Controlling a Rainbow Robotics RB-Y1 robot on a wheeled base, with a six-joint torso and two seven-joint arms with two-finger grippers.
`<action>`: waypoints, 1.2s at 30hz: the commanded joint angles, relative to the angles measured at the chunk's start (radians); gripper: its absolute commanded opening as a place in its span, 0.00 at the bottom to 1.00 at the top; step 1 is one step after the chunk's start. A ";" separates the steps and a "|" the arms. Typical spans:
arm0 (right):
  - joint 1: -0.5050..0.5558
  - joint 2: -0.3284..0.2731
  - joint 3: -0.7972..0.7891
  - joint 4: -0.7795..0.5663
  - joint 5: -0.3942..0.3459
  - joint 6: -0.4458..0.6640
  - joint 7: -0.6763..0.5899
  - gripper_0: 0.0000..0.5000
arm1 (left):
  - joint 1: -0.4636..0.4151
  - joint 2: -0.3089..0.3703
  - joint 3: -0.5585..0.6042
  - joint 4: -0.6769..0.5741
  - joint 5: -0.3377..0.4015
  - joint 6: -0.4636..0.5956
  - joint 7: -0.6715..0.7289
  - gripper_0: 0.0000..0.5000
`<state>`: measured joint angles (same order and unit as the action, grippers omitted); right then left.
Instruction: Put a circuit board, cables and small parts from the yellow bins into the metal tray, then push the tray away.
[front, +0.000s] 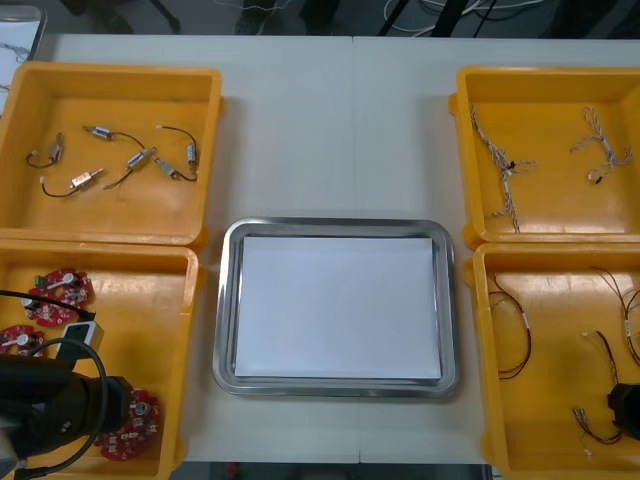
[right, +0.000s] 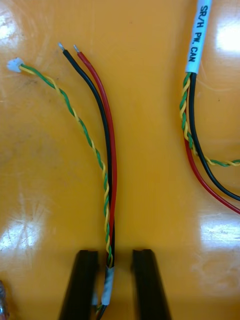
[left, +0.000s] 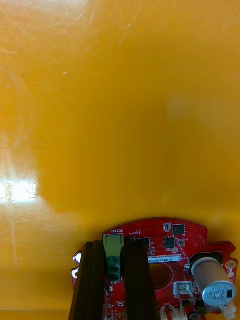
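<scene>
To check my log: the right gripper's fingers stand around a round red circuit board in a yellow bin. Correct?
Not a board. The right wrist view shows the right gripper with its fingers around a thin cable of red, black and green-yellow wires in a yellow bin.

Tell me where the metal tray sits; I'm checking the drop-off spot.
Front view: the metal tray lies in the middle, between the near left yellow bin and near right yellow bin.

Even overhead light brightens the desk (front: 300, 130), and the metal tray (front: 226, 300) gleams along its rim. White glare patches mark the right near yellow bin's (right: 150, 125) glossy floor. A broad soft shadow darkens the left near yellow bin's (left: 120, 150) floor beyond the circuit board (left: 192, 237).
</scene>
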<state>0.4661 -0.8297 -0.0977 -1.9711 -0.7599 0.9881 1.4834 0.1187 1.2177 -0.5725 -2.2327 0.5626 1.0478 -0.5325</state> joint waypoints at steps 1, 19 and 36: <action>0.042 -0.022 0.039 0.003 0.010 -0.011 -0.028 0.00 | -0.030 -0.004 -0.013 0.001 0.003 -0.008 0.086 0.00; 0.023 -0.022 -0.062 -0.107 -0.012 0.080 -0.015 0.00 | -0.102 0.011 0.312 0.001 0.303 0.213 -0.067 0.00; -0.023 -0.035 -0.409 -0.381 -0.219 0.538 -0.014 0.00 | -0.403 -0.083 0.404 -0.028 0.436 0.636 -0.078 0.00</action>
<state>0.4649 -0.8337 -0.4258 -2.3127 -0.9374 1.4673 1.4797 -0.2159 1.1615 -0.1919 -2.2258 0.9896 1.6356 -0.5748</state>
